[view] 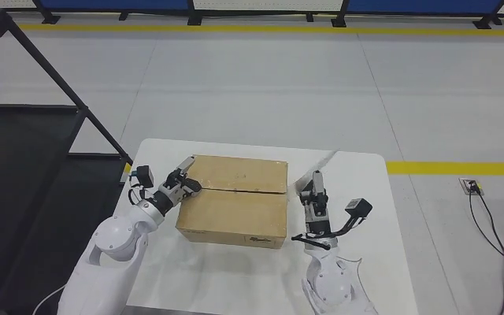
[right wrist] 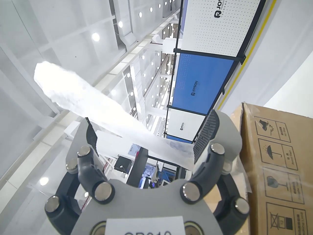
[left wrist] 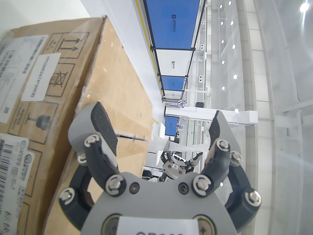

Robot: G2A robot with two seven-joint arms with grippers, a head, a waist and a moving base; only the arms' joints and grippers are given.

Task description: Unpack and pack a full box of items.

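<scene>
From above, the box [view: 232, 201] sits on the white worktop [view: 370, 260]. Its top flaps are down and meet in a seam that runs along its length. The left claw [view: 187, 175] is at the box's left end, up at the top edge. The right claw [view: 316, 185] stands just beside the box's right end, apart from it.

In the left wrist view, the left claw [left wrist: 161, 132] is spread wide and grips nothing. One finger [left wrist: 102, 123] lies against the box's top edge, and the other is out in the air away from the box. The labelled end of the box [left wrist: 44, 86] is close by. A pale strip of tape [left wrist: 181, 146] leads off from the far end of the box's seam. The right claw [left wrist: 174, 165] shows small just past that far end.

In the right wrist view, the right claw [right wrist: 146, 138] is also spread wide. The strip of tape [right wrist: 97, 103] crosses the gap between its fingers. One end sticks to the pad of the finger [right wrist: 206, 133] nearer the box, and the other end hangs free away from the box. The box's printed side [right wrist: 276, 152] is right next to that finger.
</scene>
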